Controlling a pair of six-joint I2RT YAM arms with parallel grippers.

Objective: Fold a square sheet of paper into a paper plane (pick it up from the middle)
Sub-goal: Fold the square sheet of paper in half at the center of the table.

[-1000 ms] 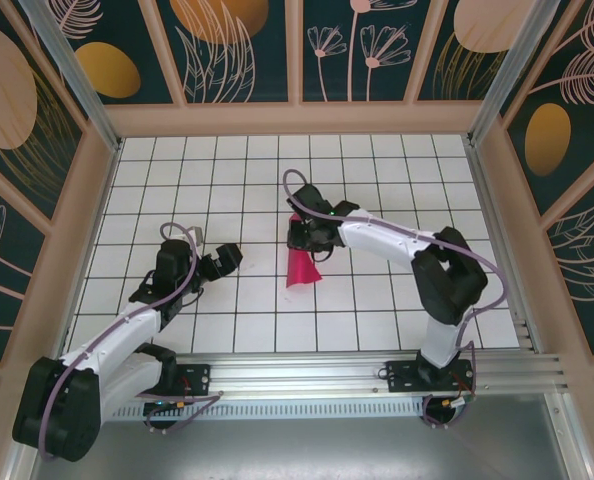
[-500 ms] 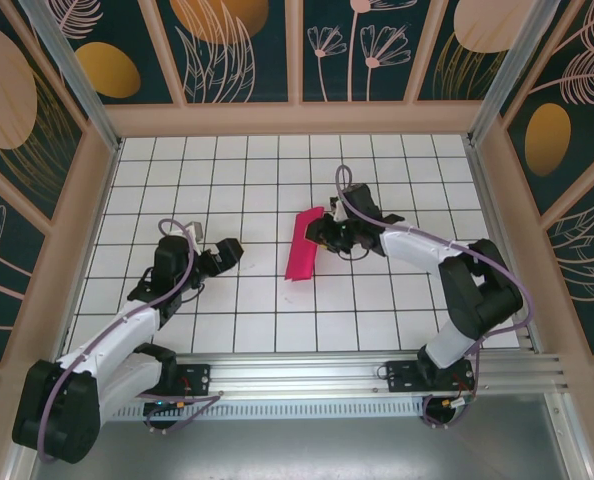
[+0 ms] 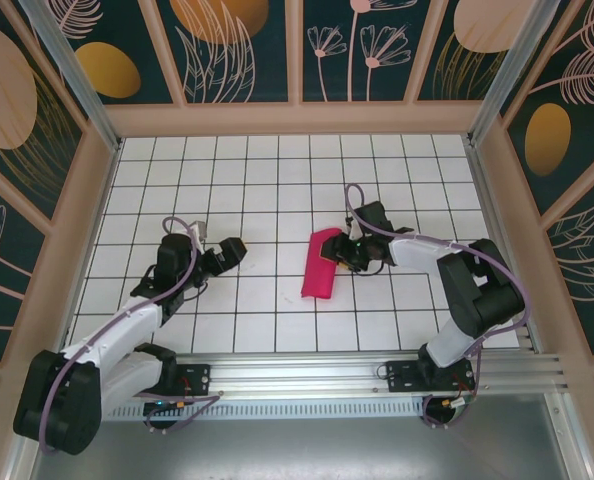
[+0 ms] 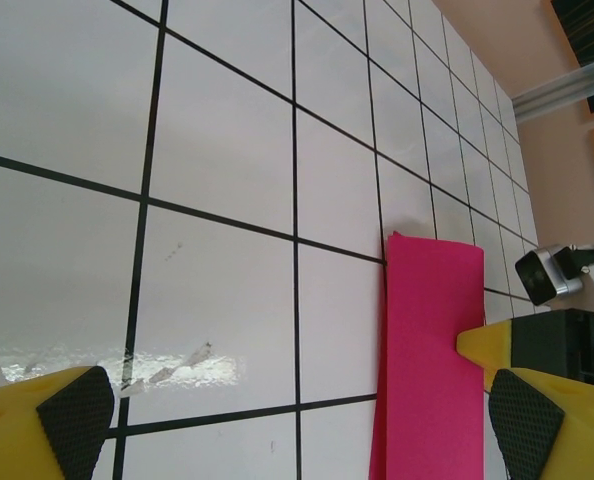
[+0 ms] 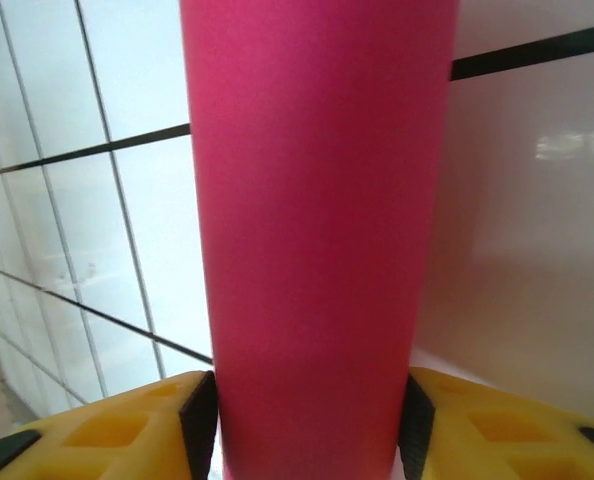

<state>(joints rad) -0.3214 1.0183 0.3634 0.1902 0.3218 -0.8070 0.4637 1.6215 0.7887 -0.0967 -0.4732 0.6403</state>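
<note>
The left gripper (image 3: 225, 254) hovers over the tiles with its jaws spread wide, well apart from the paper (image 3: 320, 264) to its right. The folded pink paper lies as a narrow strip near the table's middle, running near to far. The right gripper (image 3: 347, 254) is at its right edge with the strip between its fingers (image 5: 107, 430), pads against both sides; whether they pinch it I cannot tell.

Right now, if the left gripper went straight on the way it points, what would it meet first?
The left gripper seems tilted downward, so most likely the bare table tiles first. The folded pink paper lies ahead but off to one side, so a level path might graze it.
</note>
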